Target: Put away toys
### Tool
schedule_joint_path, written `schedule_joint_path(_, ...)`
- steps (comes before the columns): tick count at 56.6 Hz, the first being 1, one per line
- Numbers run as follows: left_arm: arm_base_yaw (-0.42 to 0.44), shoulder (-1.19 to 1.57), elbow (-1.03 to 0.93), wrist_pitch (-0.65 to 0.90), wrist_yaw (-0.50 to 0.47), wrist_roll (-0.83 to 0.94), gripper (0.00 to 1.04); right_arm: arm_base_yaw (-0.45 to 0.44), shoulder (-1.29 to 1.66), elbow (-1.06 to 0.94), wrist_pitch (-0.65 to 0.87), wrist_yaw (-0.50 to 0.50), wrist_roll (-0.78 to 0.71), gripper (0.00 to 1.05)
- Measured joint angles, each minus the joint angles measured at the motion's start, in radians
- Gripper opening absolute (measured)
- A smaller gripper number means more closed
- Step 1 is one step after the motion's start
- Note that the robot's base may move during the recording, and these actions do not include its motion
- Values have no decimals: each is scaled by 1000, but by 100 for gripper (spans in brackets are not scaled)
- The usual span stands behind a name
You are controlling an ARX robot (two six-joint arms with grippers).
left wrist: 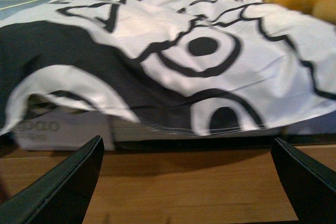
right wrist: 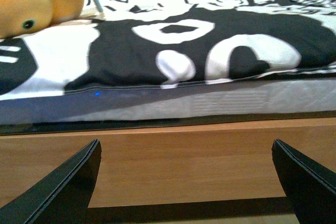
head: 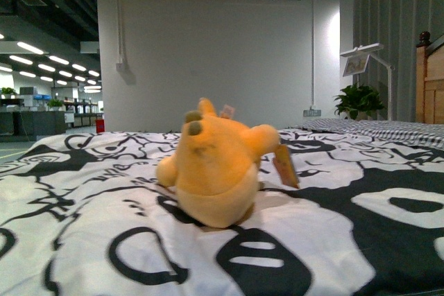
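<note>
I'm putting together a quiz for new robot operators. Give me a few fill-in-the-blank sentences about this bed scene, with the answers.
1. The bedding under the plush toy is patterned in black and ____.
2. The left claw and the right claw are both ____ and hold nothing.
3. The number of plush toys lying on the bedding is ____.
Missing words: white; open; one.
</note>
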Motion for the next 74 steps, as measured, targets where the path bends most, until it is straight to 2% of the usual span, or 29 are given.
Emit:
schedule_joint_path(30,0,-1,0,1,-5,0,98,0,-1,0,0,-5,0,98)
schedule_joint_path(39,0,-1,0,1,-3,1,98,2,80,14,-71,26,84,98)
schedule_joint_path(46,0,-1,0,1,-3,1,98,16,192,46,32,26,126,98)
schedule_joint_path(54,0,-1,0,1,-3,1,98,57,381,107,221,43,135,98)
schedule_joint_path(64,0,-1,0,1,-3,0,98,81,603,202,424,56,128,98)
schedule_joint_path(74,0,-1,0,1,-3,1,98,138,847,332,625,110,76,98)
